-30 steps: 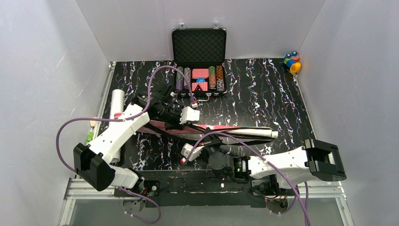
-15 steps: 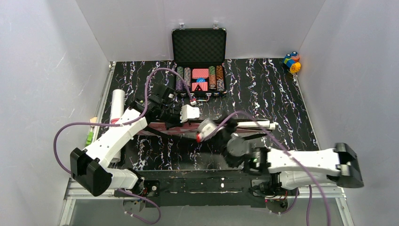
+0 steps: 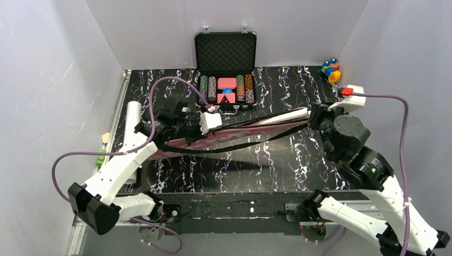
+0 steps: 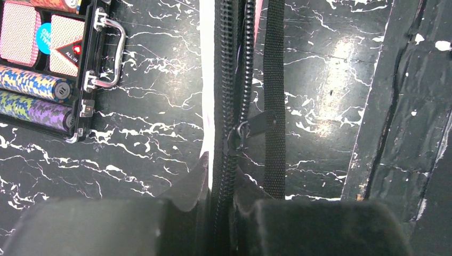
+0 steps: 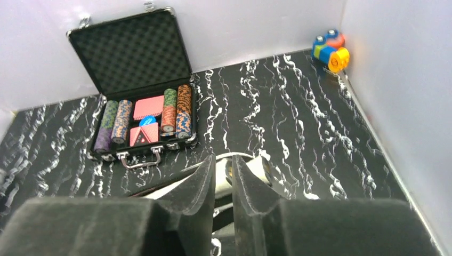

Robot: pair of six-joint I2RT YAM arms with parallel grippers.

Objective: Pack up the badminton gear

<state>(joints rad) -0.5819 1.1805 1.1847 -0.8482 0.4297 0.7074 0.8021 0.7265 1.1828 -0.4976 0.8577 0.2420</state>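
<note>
The pink racket cover hangs tilted above the table, and its black strap sags beneath it. My left gripper is shut on the cover's zipper edge, with the strap running beside it. My right gripper is at the raised white handle end. In the right wrist view my right gripper stands nearly closed, with the white handle end beyond its fingers, not yet pinched. A long white tube lies at the table's left edge. The rackets' frames are hidden.
An open black case of poker chips stands at the back centre, and its handle is close to the cover. A small multicoloured toy sits in the back right corner. White walls enclose the table on three sides.
My right arm swung from the front centre to the right, opened, and narrowed at the handle end. That end rose and moved toward the back. My left gripper closed on the zipper edge.
</note>
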